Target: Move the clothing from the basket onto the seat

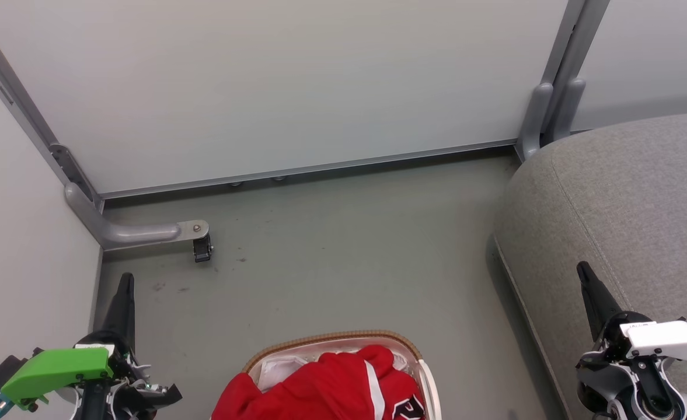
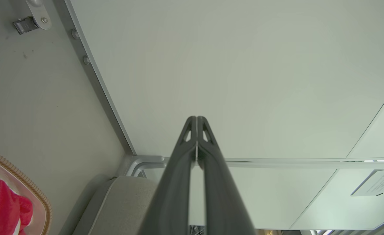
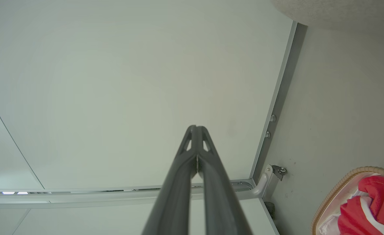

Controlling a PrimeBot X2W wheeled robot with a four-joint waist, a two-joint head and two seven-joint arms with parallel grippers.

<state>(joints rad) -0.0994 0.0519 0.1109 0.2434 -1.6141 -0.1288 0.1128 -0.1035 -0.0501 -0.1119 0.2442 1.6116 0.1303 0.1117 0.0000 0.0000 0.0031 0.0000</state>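
Flanking the basket [image 1: 331, 337] stand partitions [image 1: 290, 87], caster foot [image 1: 145, 232] and seat [image 1: 629, 192].

Clothing [image 1: 331, 385]: red, white stripe, apparently black-and-white emblem at near edge. Basket [image 1: 331, 336]: tan woven rim, white lining. Seat [image 1: 623, 198], right: grey, speckled weave. Floor [image 1: 331, 245]: dull grey-green.

L pincer [image 2: 196, 121] closed, empty, facing white panel [image 2: 244, 65]; basket [image 2: 25, 182] w/ red clothing [image 2: 1, 204] lower left; seat [image 2: 123, 202] nearby.
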